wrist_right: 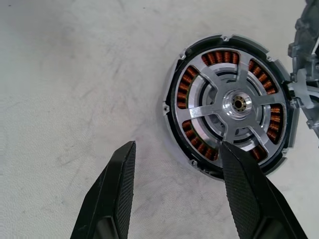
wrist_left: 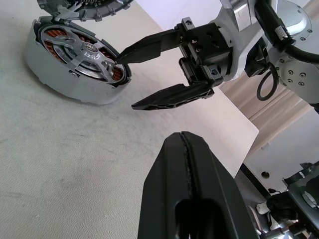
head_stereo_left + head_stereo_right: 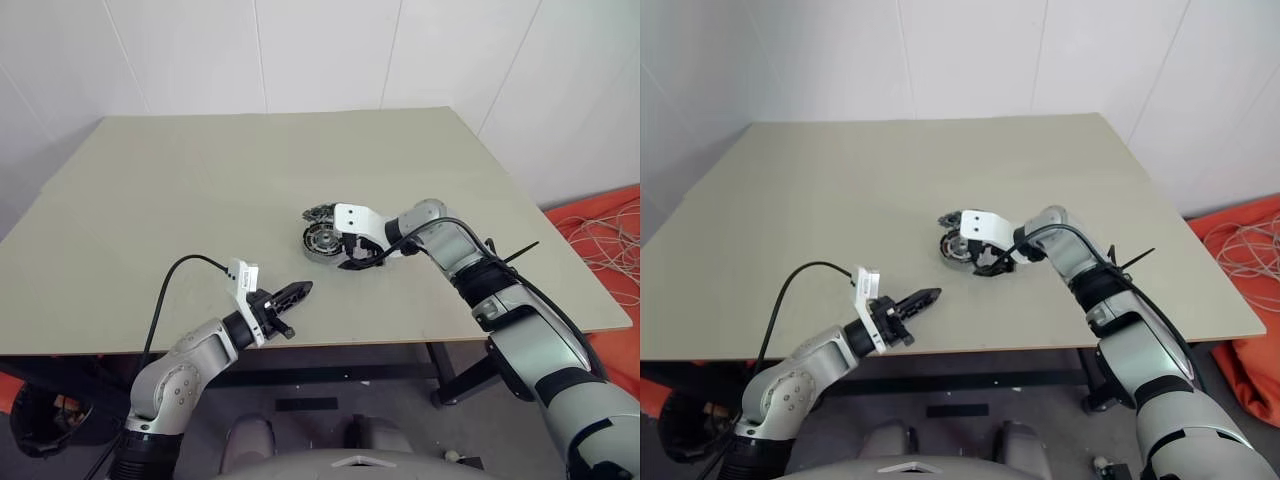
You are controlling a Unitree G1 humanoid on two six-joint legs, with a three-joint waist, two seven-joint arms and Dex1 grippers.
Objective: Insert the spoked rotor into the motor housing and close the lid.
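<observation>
The black-rimmed spoked rotor with shiny silver spokes and hub (image 1: 234, 107) is seen seated inside the round squat motor housing (image 1: 172, 107), copper-brown windings showing between the spokes, out on the pale beige counter (image 3: 200, 200). The openwork silver-grey metal lid (image 1: 305, 69) is found just beside the housing, on its far side. The right gripper (image 1: 177, 154) is poised over the housing's near edge, fingers spread wide and empty. The left gripper (image 3: 295, 293) is held well apart, fingers pressed together, nothing gripped.

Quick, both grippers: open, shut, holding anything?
Left gripper: shut, empty.
Right gripper: open, holding nothing, one finger over the spoked rotor.
</observation>
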